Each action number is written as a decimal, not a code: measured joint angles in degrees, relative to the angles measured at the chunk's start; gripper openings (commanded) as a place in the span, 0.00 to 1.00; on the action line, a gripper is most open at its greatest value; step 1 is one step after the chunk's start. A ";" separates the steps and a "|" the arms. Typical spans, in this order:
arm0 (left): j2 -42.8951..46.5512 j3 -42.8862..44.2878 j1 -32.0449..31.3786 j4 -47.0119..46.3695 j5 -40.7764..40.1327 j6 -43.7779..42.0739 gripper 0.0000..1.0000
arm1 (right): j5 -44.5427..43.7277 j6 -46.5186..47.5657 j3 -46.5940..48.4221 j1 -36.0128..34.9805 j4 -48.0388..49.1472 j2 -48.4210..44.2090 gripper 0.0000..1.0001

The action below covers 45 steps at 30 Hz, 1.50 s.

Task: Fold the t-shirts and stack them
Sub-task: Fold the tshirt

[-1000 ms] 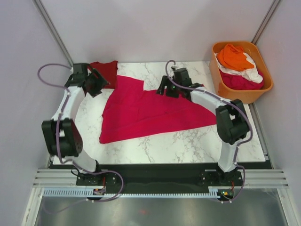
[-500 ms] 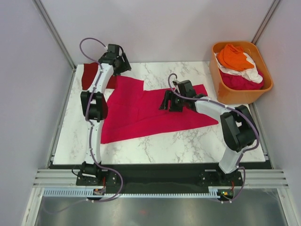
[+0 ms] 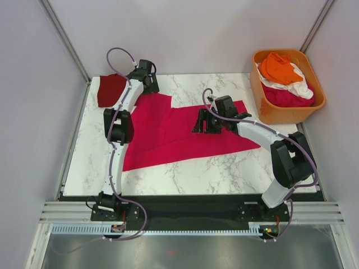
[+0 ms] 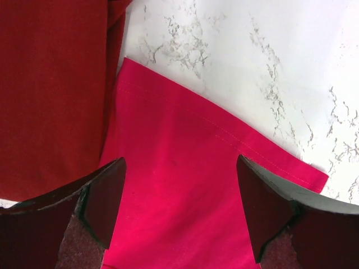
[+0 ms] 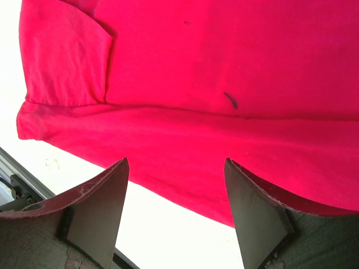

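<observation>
Spreading across the white marbled surface (image 3: 185,171), a bright magenta-pink cloth t-shirt (image 3: 168,140) lies flat beneath both sets of jaws. The left jaws stand wide apart and empty, with its sleeve hem just ahead of them and a darker maroon-red cloth t-shirt (image 4: 50,95) off to their left. The right jaws gape too, holding nothing, an edge of the pink cloth below them.

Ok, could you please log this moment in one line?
left gripper open over magenta t-shirt | right gripper open over magenta t-shirt
</observation>
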State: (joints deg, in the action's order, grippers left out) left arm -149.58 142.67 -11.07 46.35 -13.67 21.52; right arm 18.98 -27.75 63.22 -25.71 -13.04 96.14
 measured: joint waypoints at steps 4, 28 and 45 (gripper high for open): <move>-0.52 0.31 0.22 -0.22 0.11 -0.02 0.81 | -0.02 0.48 0.00 0.11 -1.03 0.00 0.77; -4.02 3.26 4.50 4.44 8.57 11.47 0.02 | 1.73 0.61 -1.27 4.22 -2.54 0.26 0.77; 12.50 -10.58 2.47 2.75 8.44 7.08 0.02 | -25.59 1.31 37.75 12.26 -15.87 22.38 0.74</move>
State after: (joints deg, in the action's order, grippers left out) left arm -137.08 132.09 -8.60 49.10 -5.23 28.60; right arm -6.61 -26.44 100.97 -13.45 -28.91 118.52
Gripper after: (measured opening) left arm 0.033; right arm 0.747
